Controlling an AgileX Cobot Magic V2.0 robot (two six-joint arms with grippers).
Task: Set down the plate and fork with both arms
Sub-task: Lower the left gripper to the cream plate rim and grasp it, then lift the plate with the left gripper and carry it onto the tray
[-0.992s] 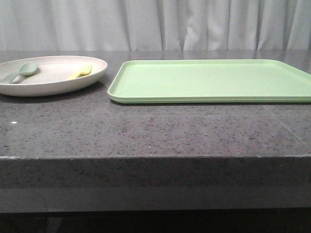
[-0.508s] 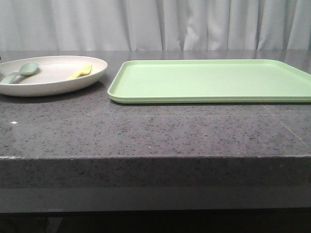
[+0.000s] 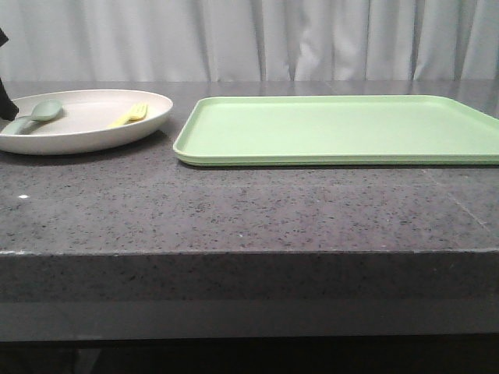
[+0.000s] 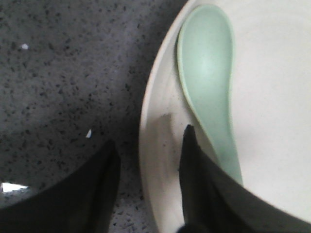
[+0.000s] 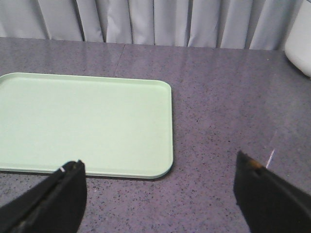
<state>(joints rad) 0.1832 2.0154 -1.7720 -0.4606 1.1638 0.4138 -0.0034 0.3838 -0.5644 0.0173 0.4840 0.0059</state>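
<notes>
The cream plate (image 3: 93,139) sits at the table's left, holding the small yellow fork (image 3: 131,114) on its right side and a pale green spoon (image 3: 35,115) on its left. My left gripper (image 3: 4,105) just shows at the picture's left edge by the plate. In the left wrist view my left gripper (image 4: 150,136) is open and straddles the plate's rim (image 4: 154,121): one finger over the table outside, the other inside beside the spoon (image 4: 209,63). My right gripper (image 5: 159,160) is wide open and empty over bare table near a tray corner.
A flat light-green tray (image 3: 335,128) lies right of the plate, and it also shows in the right wrist view (image 5: 82,121). A white object (image 5: 299,43) stands at the far edge of that view. Grey curtains hang behind the speckled dark table.
My left gripper has come into the front view at the left edge beside the plate. Plate, fork, spoon and tray have not moved.
</notes>
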